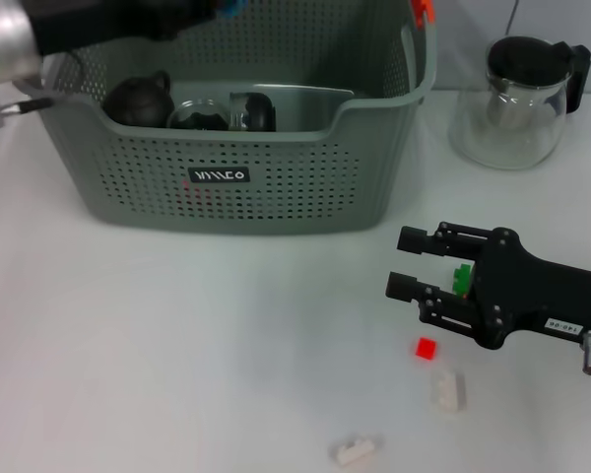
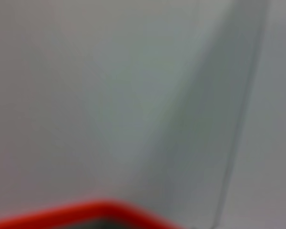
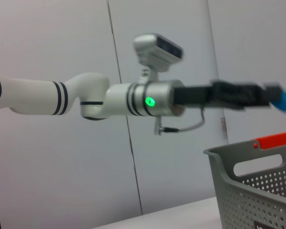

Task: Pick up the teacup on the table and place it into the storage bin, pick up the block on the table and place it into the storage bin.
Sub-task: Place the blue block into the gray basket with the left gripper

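Storage bin [image 1: 276, 187] stood at the far middle of the worktop [image 1: 177, 345]. Inside it lay a dark teapot-like vessel [image 1: 138, 99] and two glass or dark cup-like items [image 1: 222, 113]; which of them was the teacup could not be told.

Blocks: a green block [image 1: 462, 277] lay on the worktop below the right tool [image 1: 414, 264], jaws spread with a wide gap at the tips, block partly hidden beneath the palm. The tool was level, off the bin's near right corner, pointing left. Judgement: empty, holding still.

On the worktop just beside this tool were a small red block [image 1: 426, 348], then a white block [image 1: 449, 391] and another white block [image 1: 356, 450] nearer the front edge.

Left tool [image 3: 283, 98] hung above the bin's far rim, blue-tipped, fingers not readable. Probably positioned over the opening for a drop.

A glass teapot [image 1: 517, 99] with a black lid stood right of the bin, apart from it.
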Motion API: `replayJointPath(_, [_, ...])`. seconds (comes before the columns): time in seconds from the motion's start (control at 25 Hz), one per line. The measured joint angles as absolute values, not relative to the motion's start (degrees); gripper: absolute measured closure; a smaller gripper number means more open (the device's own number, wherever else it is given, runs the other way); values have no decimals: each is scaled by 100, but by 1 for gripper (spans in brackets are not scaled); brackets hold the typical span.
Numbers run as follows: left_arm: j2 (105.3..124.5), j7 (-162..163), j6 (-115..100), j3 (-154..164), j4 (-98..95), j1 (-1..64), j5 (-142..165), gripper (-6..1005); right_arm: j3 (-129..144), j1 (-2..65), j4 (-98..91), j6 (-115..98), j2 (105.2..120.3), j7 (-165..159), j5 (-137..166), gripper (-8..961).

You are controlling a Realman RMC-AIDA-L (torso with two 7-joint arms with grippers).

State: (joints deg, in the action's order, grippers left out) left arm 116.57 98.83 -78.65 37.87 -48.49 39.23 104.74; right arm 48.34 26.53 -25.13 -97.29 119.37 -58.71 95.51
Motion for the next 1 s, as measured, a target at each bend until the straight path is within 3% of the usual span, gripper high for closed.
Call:
replayJointPath(0.32, [11865, 10081, -5976, 4838, -4776, 3943, 11381, 549, 4834, 2668, -2513, -9729, 11944, -5871, 9558, 389])
replayJointPath(1.0, [11956, 10331, -5768, 4805, -4872, 3695, 11154, 526, 4834, 2668, -2513, -9729, 11944, -5871, 9570, 388])
